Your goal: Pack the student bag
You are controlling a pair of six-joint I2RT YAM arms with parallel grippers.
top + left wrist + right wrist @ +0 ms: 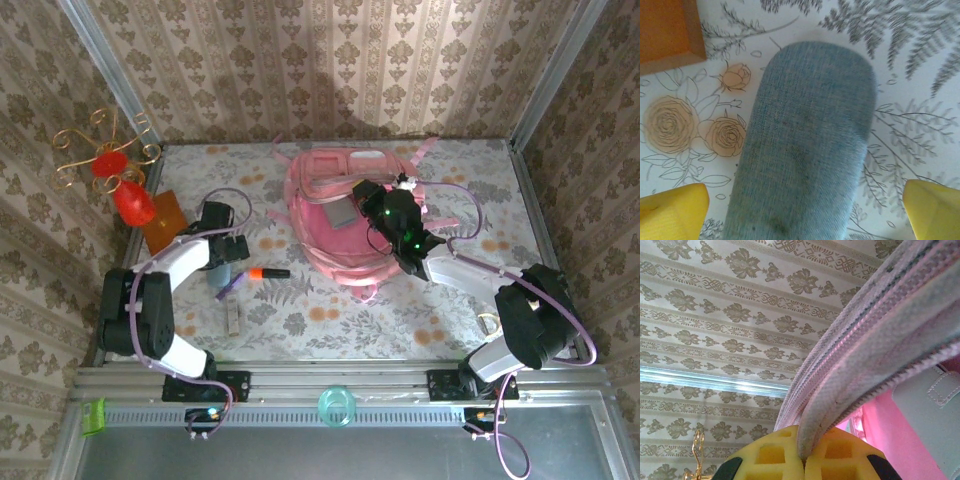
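The right end effector (804, 455) is clenched on the zippered edge of the pink student bag (875, 345), which rises up and to the right from between its pads. The left end effector (802, 207) is released, its fingers spread either side of a blue denim pouch (805, 125) lying on the flowered tabletop (920, 75) directly beneath it.

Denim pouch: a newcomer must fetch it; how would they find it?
On the floral table, look left of the pink student bag, near the orange board. The pouch lies under the left tool. Alone among neighbours, it is blue-grey denim with a rounded end.
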